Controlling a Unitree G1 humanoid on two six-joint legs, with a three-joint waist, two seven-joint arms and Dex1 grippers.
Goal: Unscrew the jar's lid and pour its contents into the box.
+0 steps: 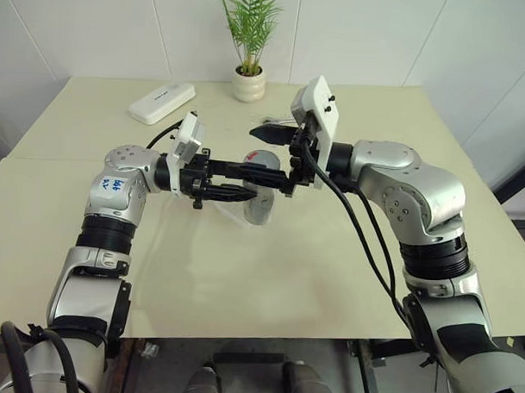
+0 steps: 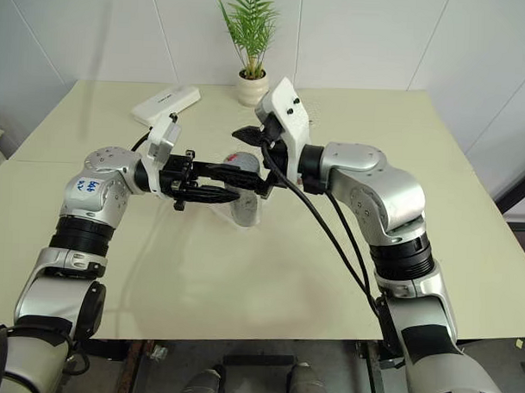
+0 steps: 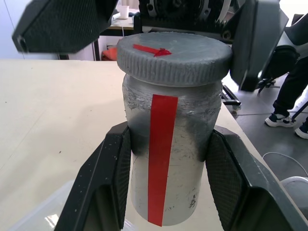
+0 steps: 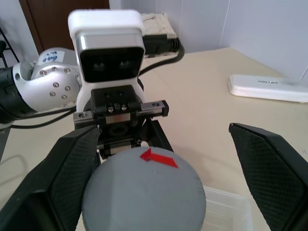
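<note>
My left gripper (image 3: 168, 137) is shut on the jar (image 3: 169, 163), a silvery-grey cylinder with a red strip down its side, and holds it upright above the table. The grey lid (image 4: 144, 195) with its red mark sits on the jar's top. My right gripper (image 4: 166, 166) stands open at lid height, one finger on each side of the lid (image 1: 262, 158). The nearer finger (image 4: 62, 178) is close to the rim and the other is well apart from it. The clear plastic box (image 4: 226, 209) lies on the table under the jar. The contents are hidden inside the jar.
A white oblong case (image 1: 161, 102) lies at the back left of the cream table (image 1: 268, 274). A white pot with a green plant (image 1: 248, 82) stands at the back edge. A person's legs (image 3: 288, 96) show beyond the table in the left wrist view.
</note>
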